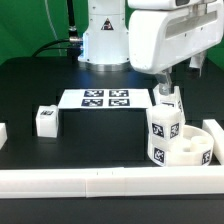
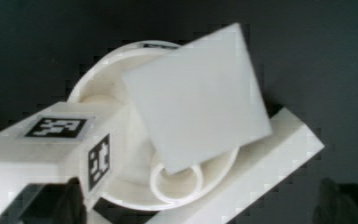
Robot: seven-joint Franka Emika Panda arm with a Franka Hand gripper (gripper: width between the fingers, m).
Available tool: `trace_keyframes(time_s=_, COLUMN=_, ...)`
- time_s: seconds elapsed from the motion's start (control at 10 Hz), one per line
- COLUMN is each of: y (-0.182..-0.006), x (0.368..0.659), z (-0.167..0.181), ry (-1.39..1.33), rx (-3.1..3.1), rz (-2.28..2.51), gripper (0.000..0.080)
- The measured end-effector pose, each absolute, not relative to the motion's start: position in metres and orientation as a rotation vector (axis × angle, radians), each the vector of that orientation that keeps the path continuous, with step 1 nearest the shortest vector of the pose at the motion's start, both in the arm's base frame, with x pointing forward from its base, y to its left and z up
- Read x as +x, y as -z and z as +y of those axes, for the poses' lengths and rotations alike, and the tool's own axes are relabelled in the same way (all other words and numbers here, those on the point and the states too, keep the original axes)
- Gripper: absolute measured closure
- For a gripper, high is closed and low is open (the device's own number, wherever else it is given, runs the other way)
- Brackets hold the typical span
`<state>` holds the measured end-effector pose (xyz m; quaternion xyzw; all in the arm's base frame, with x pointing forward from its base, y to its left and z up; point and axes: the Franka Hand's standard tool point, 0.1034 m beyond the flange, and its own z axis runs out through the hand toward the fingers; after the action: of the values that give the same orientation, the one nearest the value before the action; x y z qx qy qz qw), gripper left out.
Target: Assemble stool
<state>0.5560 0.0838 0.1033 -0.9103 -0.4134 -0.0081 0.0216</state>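
The round white seat (image 1: pixel 196 152) lies at the exterior view's right, near the front rail. A white leg (image 1: pixel 161 130) with square tags stands upright on its near-left side, and a second tagged white piece (image 1: pixel 170 101) shows just above it under the hand. My gripper (image 1: pixel 166 90) hangs behind this leg, open, gripping nothing. In the wrist view the seat (image 2: pixel 137 62) fills the middle, with a broad white leg face (image 2: pixel 202 100) in front and a tagged leg (image 2: pixel 60 140) beside it. The gripper (image 2: pixel 194 215) has dark fingertips (image 2: pixel 43 205) wide apart. A loose leg (image 1: pixel 46 120) stands far left.
The marker board (image 1: pixel 105 98) lies flat in the middle of the black table, in front of the robot base (image 1: pixel 105 40). White border rails run along the front (image 1: pixel 90 181), the left edge (image 1: pixel 3 133) and the right side (image 1: pixel 216 133).
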Motion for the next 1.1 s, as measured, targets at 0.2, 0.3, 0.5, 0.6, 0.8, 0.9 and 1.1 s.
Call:
trace_keyframes(time_s=0.2, y=-0.098, x=0.55, z=0.08, ry=0.007, rx=-2.737, rz=-1.466, gripper=0.0151)
trace_keyframes(time_s=0.3, y=-0.096, x=0.55, z=0.078, ry=0.023, rx=-2.669, rz=-1.616, gripper=0.0151)
trace_keyframes(time_s=0.5, y=-0.091, x=0.546, z=0.074, ry=0.037, rx=-2.593, rz=-1.753, gripper=0.0151)
trace_keyframes(time_s=0.6, y=-0.09, x=0.545, z=0.074, ry=0.041, rx=-2.598, rz=-1.749, gripper=0.0151)
trace_keyframes(time_s=0.8, y=-0.084, x=0.541, z=0.073, ry=0.038, rx=-2.609, rz=-1.734, gripper=0.0151)
trace_keyframes(time_s=0.9, y=-0.082, x=0.54, z=0.073, ry=0.032, rx=-2.611, rz=-1.729, gripper=0.0151)
trace_keyframes(time_s=1.1, y=-0.078, x=0.538, z=0.073, ry=0.021, rx=-2.615, rz=-1.719, gripper=0.0151)
